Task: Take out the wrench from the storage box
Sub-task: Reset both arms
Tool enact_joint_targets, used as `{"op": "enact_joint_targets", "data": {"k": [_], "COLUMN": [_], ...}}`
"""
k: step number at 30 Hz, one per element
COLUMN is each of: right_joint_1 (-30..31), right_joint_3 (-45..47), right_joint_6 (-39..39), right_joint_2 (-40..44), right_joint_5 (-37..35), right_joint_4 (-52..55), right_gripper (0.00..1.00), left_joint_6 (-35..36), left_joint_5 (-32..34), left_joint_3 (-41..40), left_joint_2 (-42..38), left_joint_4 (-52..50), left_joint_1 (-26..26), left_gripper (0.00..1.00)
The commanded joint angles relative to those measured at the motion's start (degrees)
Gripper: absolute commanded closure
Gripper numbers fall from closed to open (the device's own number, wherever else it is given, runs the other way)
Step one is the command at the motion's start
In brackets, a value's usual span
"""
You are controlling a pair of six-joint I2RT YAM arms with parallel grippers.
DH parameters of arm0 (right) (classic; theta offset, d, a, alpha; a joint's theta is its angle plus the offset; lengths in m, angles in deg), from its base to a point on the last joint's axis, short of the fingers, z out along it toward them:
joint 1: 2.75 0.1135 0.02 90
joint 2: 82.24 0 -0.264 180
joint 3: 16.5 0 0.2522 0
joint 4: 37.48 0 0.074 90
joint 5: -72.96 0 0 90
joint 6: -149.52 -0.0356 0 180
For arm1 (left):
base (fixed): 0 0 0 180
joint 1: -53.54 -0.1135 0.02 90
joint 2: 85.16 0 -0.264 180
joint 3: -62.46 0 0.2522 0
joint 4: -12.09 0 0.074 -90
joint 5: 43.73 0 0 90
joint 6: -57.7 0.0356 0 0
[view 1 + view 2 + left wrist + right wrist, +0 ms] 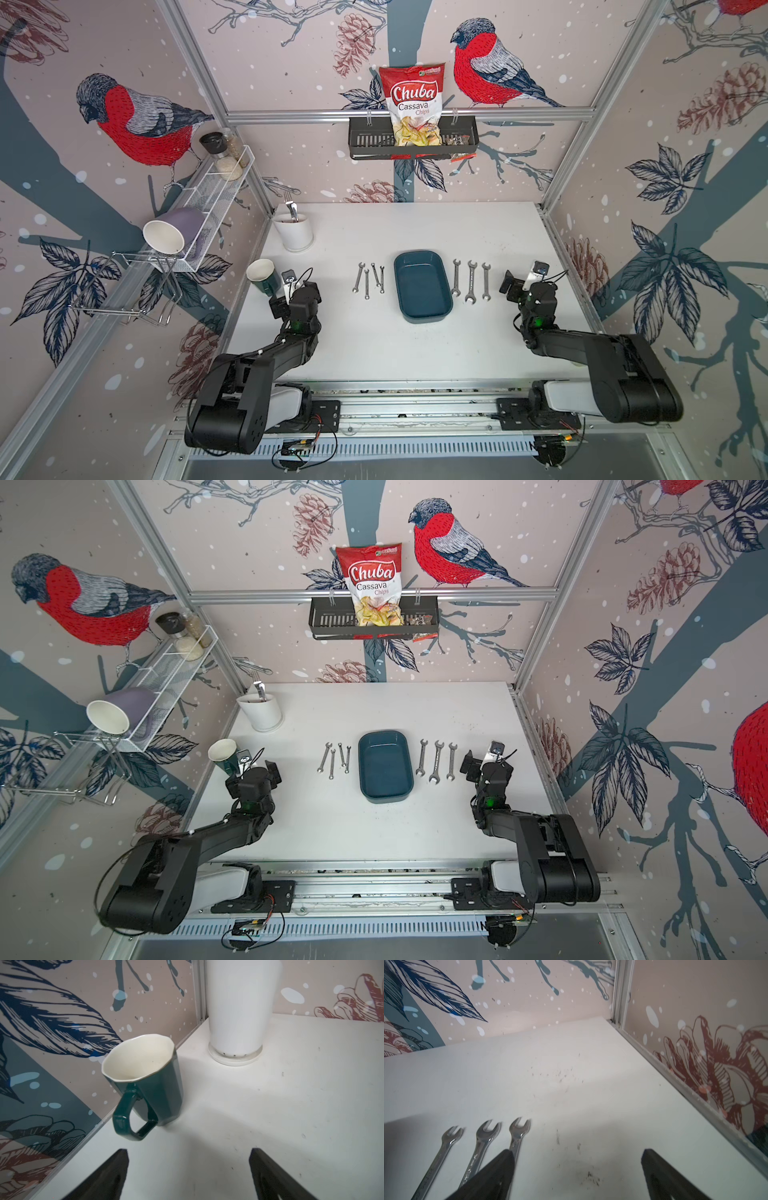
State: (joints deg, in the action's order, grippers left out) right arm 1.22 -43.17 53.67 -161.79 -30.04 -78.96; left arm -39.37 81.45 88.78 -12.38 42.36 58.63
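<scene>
Both top views: the dark teal storage box [423,286] [385,766] sits in the middle of the white table [374,345], its long side running front to back. Just left of it lie four small wrenches [367,284], and just right of it three larger wrenches [471,280], all on the table outside its rim. The left arm [291,345] reaches toward a dark teal mug [262,276], and the right arm [582,353] ends beside the larger wrenches.

Left wrist: the left gripper [188,1150] is spread wide over bare table. The mug stands ahead of it, handle toward the camera, with a white utensil pot [236,1012] beyond.

Right wrist: the right gripper [576,1150] is also spread wide, holding nothing. The three larger wrenches show side by side, and one finger [492,1176] overlaps the nearest shank; whether they touch I cannot tell
</scene>
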Motion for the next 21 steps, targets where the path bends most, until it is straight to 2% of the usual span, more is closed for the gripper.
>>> {"op": "enact_joint_targets", "data": {"k": [1, 4, 5, 6, 8, 10, 21], "right_joint_1": [-1.17, -1.67, -1.60, -1.59, -1.58, -1.66, -1.77], "right_joint_3": [0.85, 1.72, 1.05, 0.08, 0.67, 0.14, 0.32], "right_joint_6": [2.46, 2.36, 2.21, 1.99, 2.24, 2.03, 2.07], "right_joint_2": [-4.92, -7.95, -7.20, -6.38, -7.16, -6.63, -6.83], "right_joint_5": [1.38, 1.98, 1.63, 1.55, 1.75, 1.83, 2.03], "right_joint_4": [-15.82, -20.12, -17.58, -14.45, -17.15, -15.09, -15.83], "right_gripper": [0.00, 0.00, 0.00, 0.00, 0.00, 0.00, 0.00], "left_joint_6": [0.35, -0.05, 0.87, 1.68, 2.53, 3.22, 3.20], "left_joint_5": [-10.03, -14.87, -16.44, -18.78, -20.38, -21.44, -21.41], "left_joint_3": [-0.86, -2.35, -1.47, 0.37, 1.07, 0.48, 0.86], "left_joint_2": [2.37, 8.00, 9.85, 10.29, 12.64, 14.32, 14.02], "left_joint_4": [17.91, 26.45, 27.32, 23.79, 24.85, 27.48, 26.33], "left_joint_1": [-2.84, -3.80, -3.82, -3.84, -3.76, -3.82, -3.76], "left_gripper": [0.05, 0.05, 0.05, 0.05, 0.05, 0.05, 0.05]}}
